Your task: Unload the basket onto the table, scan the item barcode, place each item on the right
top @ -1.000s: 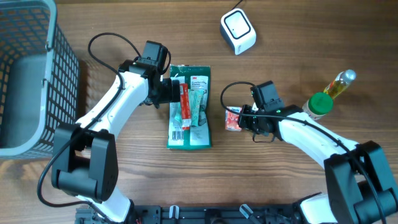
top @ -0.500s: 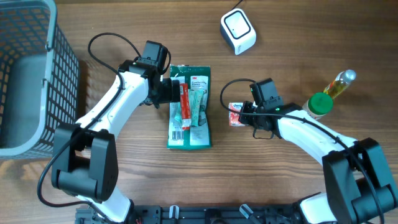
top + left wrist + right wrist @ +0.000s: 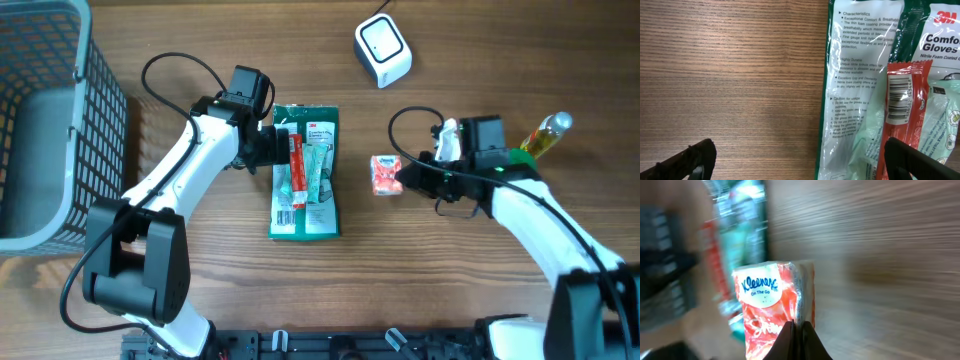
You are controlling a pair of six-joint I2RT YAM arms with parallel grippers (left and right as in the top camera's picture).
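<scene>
Right tool (image 3: 795,330) pinching tissue pack (image 3: 771,305); left tool (image 3: 800,157) gaping over glove pack (image 3: 860,75).

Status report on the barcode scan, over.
Left gripper open over the gloves pack. Right gripper shut on the tissue pack, at its edge. Scanner stands apart, nothing between it and the pack.

Bare table (image 3: 470,70) between tissue pack (image 3: 385,175) and scanner (image 3: 383,50); bottle (image 3: 548,133) off to right.

Badly smeared by motion in the right wrist view: glove pack (image 3: 740,230) at left, print unreadable. Tissue pack (image 3: 775,305) cropped by the bottom edge there. Overhead: basket (image 3: 100,110) clipped at top and left.
</scene>
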